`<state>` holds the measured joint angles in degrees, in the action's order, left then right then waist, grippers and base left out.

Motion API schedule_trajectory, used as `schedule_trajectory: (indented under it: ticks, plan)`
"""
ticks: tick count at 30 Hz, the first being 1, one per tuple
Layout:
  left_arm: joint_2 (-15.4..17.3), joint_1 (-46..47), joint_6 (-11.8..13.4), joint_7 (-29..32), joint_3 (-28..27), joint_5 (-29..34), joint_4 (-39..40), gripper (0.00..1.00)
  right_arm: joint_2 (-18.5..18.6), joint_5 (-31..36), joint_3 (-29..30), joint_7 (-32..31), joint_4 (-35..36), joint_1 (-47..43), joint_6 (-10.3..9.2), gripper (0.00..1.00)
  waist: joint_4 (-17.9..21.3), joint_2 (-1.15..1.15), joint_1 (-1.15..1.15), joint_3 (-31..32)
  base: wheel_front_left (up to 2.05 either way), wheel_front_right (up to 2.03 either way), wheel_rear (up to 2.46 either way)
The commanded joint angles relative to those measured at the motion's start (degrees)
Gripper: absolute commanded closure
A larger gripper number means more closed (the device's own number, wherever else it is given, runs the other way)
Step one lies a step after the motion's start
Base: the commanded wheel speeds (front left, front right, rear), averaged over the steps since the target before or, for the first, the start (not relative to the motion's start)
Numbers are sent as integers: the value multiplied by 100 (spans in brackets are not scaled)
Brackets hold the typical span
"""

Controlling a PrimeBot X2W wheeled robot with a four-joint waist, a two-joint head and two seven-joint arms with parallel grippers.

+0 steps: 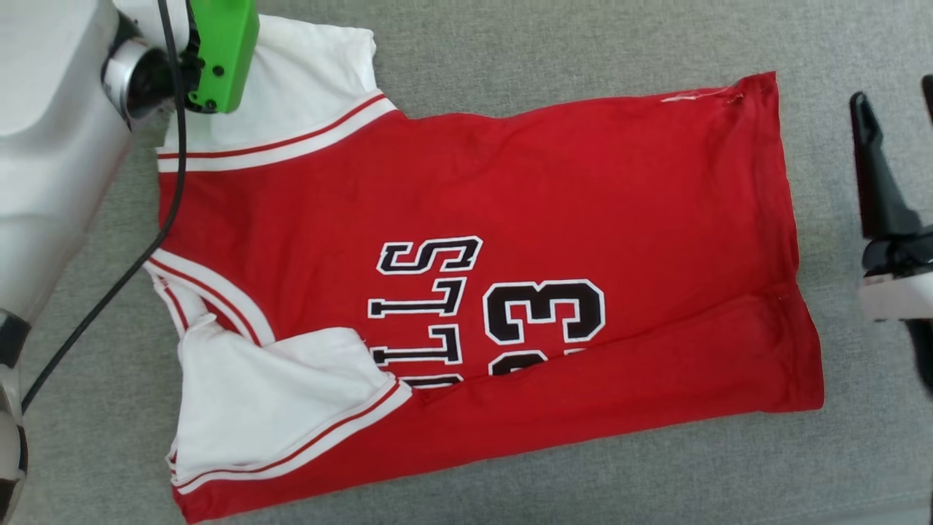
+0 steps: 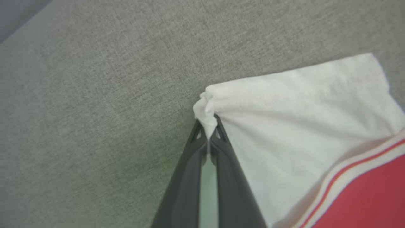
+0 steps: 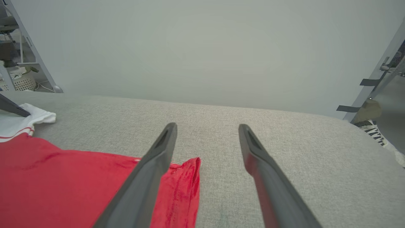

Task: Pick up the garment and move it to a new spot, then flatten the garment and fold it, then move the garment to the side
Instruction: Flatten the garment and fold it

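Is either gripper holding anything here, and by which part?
The left gripper is shut on the garment, pinching a corner at the end of its white sleeve. The right gripper is open and holds nothing.

Red garment (image 1: 510, 219) lying flat, lower edge folded over lettering.

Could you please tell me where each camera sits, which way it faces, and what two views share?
Head view: on the head, looking down at the garment on the grey surface; left forearm upper left, right gripper at right edge.
Left wrist view: on that wrist, along the left gripper, jaws shut on the white sleeve.
Right wrist view: on that wrist, low across the surface towards a pale wall; open jaws by the garment's hem.
Shared: both wrist views show the pinched sleeve.
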<state>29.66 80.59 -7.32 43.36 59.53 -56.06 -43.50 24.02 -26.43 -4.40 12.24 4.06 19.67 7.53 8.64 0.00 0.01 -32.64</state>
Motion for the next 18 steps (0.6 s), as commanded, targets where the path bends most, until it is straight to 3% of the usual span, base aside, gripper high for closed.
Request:
schedule_trajectory:
  ticks: [1, 6, 13, 18]
  plan:
    - [46, -223, -15, -146, 71, -61, 30, 100, 144, -17, 33, -60, -13, 203, -4, 0, -212, 0, -1, 261, 0, 0, 0]
    - [89, -277, -16, -671, 213, -74, 372, 100, 878, -251, -327, -998, -118, 563, -4, 0, -454, 0, -1, 595, 0, 0, 0]
    - [109, -464, -16, -1300, 408, -162, 950, 100, 2049, -1329, -1356, -3373, -382, 1273, -4, 0, -763, 0, -1, 897, 0, 0, 0]
    - [50, -525, -16, -1530, 558, -107, 1240, 100, 2481, -1974, -1939, -4782, -776, 1745, -4, 0, -958, 0, -1, 921, 0, 0, 0]
